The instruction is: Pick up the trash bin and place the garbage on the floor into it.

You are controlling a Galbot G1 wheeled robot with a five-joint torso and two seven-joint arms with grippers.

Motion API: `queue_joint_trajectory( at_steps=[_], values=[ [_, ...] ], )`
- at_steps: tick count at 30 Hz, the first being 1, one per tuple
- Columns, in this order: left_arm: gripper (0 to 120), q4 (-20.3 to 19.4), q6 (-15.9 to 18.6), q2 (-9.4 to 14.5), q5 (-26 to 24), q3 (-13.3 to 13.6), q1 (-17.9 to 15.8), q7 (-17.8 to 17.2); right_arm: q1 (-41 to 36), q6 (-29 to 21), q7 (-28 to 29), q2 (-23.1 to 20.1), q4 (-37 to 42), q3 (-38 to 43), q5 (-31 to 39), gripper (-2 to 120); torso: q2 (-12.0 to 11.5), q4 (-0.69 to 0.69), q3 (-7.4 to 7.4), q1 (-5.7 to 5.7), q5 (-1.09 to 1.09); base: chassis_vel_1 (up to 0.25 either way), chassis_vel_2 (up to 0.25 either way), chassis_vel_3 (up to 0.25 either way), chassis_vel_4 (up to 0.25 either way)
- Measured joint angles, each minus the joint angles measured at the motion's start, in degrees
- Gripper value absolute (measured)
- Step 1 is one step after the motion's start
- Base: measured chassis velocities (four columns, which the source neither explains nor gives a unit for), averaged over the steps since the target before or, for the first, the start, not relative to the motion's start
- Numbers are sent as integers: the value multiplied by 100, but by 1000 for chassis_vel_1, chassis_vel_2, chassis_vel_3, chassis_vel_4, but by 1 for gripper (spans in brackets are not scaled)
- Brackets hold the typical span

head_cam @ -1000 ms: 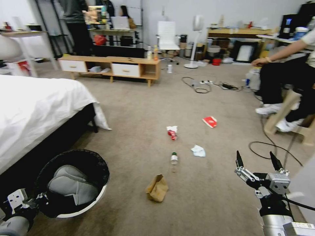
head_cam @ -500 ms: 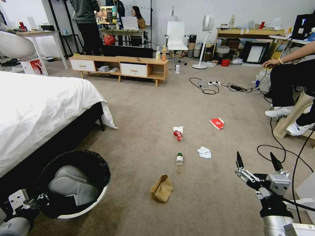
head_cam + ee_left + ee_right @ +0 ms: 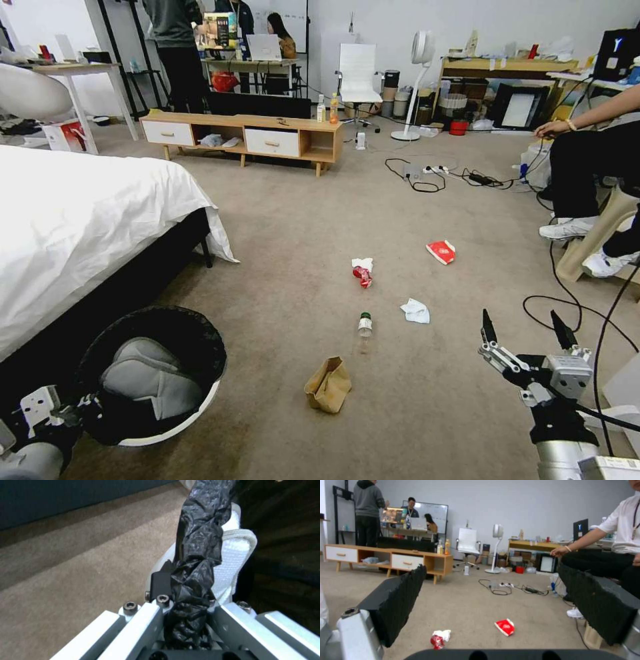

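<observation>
Slippage looked the risk: the left pincer (image 3: 186, 605) was clamped on just the bag-lined rim of the trash bin (image 3: 157, 373) beside the bed (image 3: 87, 220), while the right pincer (image 3: 523, 327) hung spread, garbage (image 3: 328, 385) on the floor ahead.

Even indoor light, my head view crisp, both wrist views soft.

From my head camera the room is bright and flat-lit from above, with faint shadows under the litter on the carpet (image 3: 280, 220) and a dark band beneath the bed (image 3: 80, 220), whose white sheet runs close to glare. Straight lines bow toward the edges. My left wrist view is dim and blurred, the black bag (image 3: 196, 542) showing a little sheen. My right wrist view is bright yet soft, and the near gripper (image 3: 500, 597) fingers are out of focus.
</observation>
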Motion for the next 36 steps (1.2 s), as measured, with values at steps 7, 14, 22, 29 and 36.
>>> queue_joint_trajectory(
  at_steps=[7, 14, 22, 29, 36],
  values=[
    [1, 0, 0, 2, 5, 10, -6, 0, 8, 9, 3, -1, 0, 0, -6, 100, 0, -1, 1, 0, -2, -153, 154, 136, -139],
    [1, 0, 0, 5, 15, 21, -4, 4, 6, 39, -2, 2, -1, 0, -10, 100, 0, 1, 1, 0, 0, -43, 54, 44, -44],
    [1, 10, 0, 22, 25, 11, 9, 43, -6, 70, -8, -2, -5, -12, -34, 100, 0, 0, 0, 0, 0, 0, 0, 0, 0],
    [1, 35, 0, 48, 45, 19, 10, 67, -27, -512, 337, -218, 36, -170, 76, 100, 0, 0, 0, 0, 0, 0, 0, 0, 0],
    [1, 65, 0, 84, 46, 19, 8, 70, -52, -1389, 748, -650, 222, -377, 854, 100, 0, -1, 0, 0, 1, 0, 0, 0, 0]
  ],
)
